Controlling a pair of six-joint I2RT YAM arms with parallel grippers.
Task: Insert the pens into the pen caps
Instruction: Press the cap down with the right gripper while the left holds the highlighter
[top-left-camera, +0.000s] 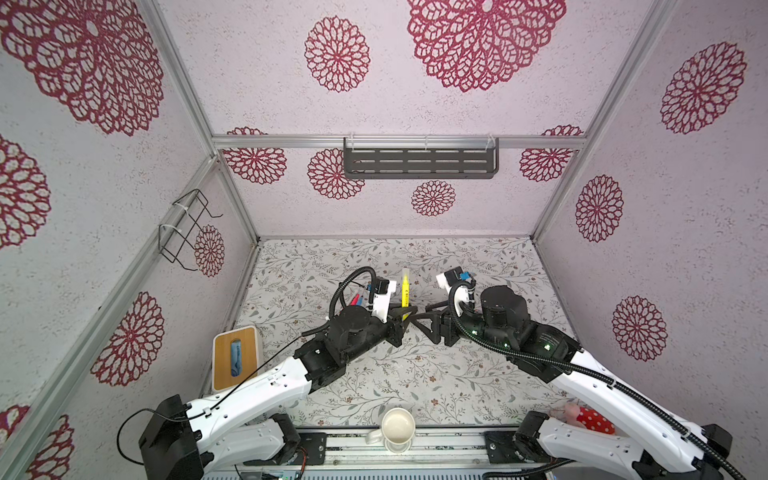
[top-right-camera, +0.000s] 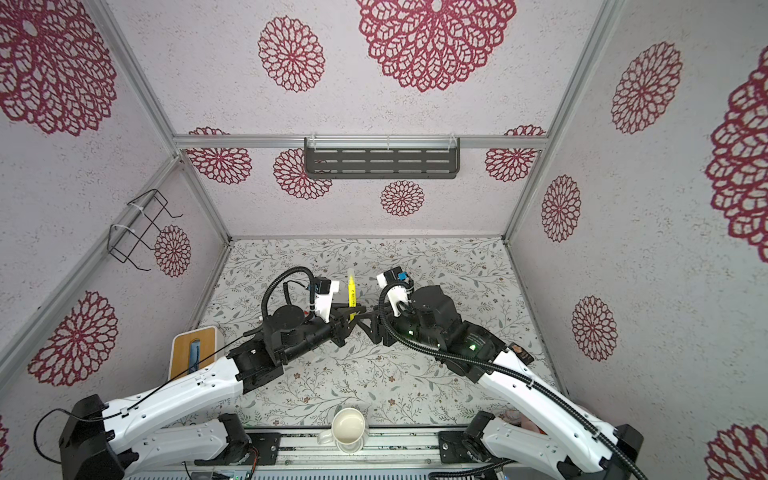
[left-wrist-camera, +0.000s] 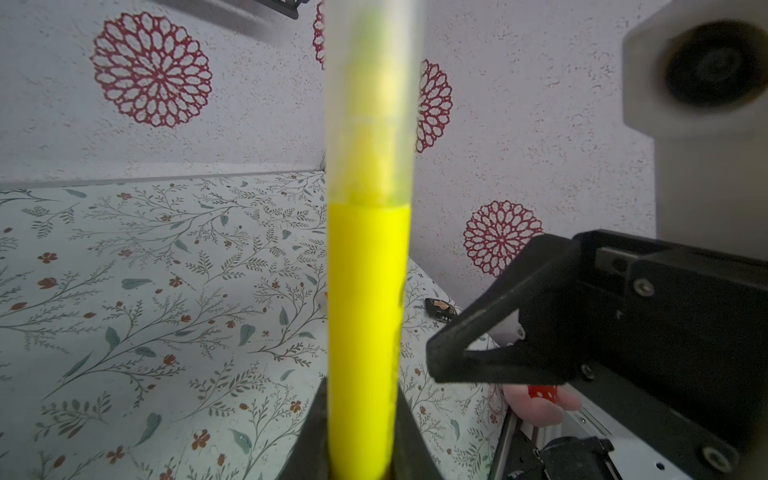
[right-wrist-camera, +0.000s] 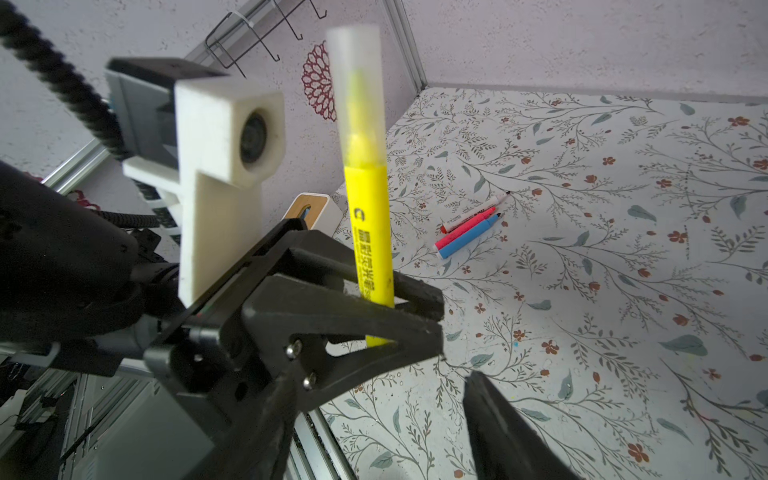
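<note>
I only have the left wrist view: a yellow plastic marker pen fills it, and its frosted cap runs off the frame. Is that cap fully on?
Observer: The right wrist view shows the whole frosted translucent cap. Its rim sits down against the barrel of the yellow plastic marker pen.
Operator: Where are the other pens?
Observer: The white-and-red pen, the pink pen and the blue pen lie side by side on the floral tabletop. Their tips look bare.
Operator: Is the right end effector carrying anything?
Observer: No. In a top view the right end effector is open and empty, close beside the yellow pen.
</note>
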